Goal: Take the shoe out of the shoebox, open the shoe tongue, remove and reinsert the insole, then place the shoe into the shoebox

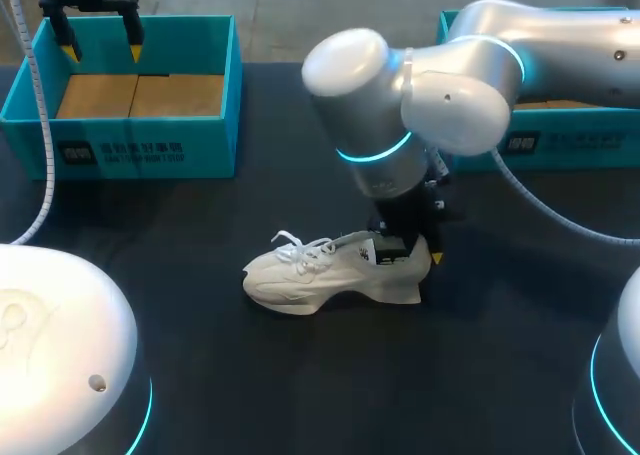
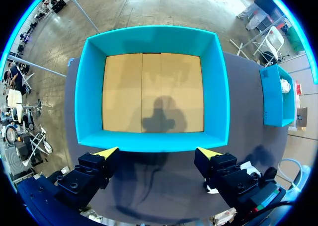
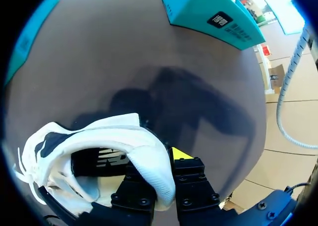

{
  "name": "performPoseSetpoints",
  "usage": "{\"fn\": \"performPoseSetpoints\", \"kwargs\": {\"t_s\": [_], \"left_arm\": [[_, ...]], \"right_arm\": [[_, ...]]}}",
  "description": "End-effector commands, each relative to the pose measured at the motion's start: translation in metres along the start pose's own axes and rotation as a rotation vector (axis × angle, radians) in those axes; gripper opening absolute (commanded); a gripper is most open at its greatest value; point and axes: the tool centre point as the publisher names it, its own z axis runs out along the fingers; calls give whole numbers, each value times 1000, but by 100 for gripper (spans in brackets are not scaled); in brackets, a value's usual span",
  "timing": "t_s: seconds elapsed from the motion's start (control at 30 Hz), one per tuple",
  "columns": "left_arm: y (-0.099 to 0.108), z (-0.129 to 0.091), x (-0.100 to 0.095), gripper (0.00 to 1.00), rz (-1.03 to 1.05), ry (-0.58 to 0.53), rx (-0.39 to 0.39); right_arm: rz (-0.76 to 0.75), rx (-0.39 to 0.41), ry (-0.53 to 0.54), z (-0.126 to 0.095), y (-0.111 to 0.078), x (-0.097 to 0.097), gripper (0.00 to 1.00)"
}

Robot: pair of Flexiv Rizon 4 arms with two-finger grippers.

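Observation:
A white shoe (image 1: 320,271) with white laces stands upright on the dark table, toe to the left. My right gripper (image 1: 405,253) is shut on the shoe's heel collar; in the right wrist view the heel (image 3: 151,164) is pinched between the fingers (image 3: 185,159) and the dark inside of the shoe (image 3: 97,161) shows. The teal shoebox (image 1: 140,93) stands at the back left, with only its brown cardboard floor (image 2: 153,92) inside. My left gripper (image 1: 100,37) hangs open above the box, its yellow tips (image 2: 107,153) wide apart with nothing between them.
A second teal box (image 1: 530,135) stands at the back right behind my right arm, seen in the right wrist view as a teal box (image 3: 213,15) ahead of the gripper. My arms' white bases (image 1: 55,345) fill the front corners.

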Motion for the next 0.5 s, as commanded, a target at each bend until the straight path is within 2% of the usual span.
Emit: {"fn": "performPoseSetpoints", "kwargs": {"t_s": [0.03, 0.1, 0.13, 0.5], "left_arm": [[0, 0, 0, 100, 0, 0, 0], [0, 0, 0, 100, 0, 0, 0], [0, 0, 0, 100, 0, 0, 0], [0, 0, 0, 100, 0, 0, 0]], "right_arm": [[-2, -5, 0, 3, -3, 9, 0], [-1, -3, -3, 3, -4, 10, 49], [-1, -4, -6, 0, -4, 10, 100], [-91, -4, 36, -37, -14, -2, 100]]}}
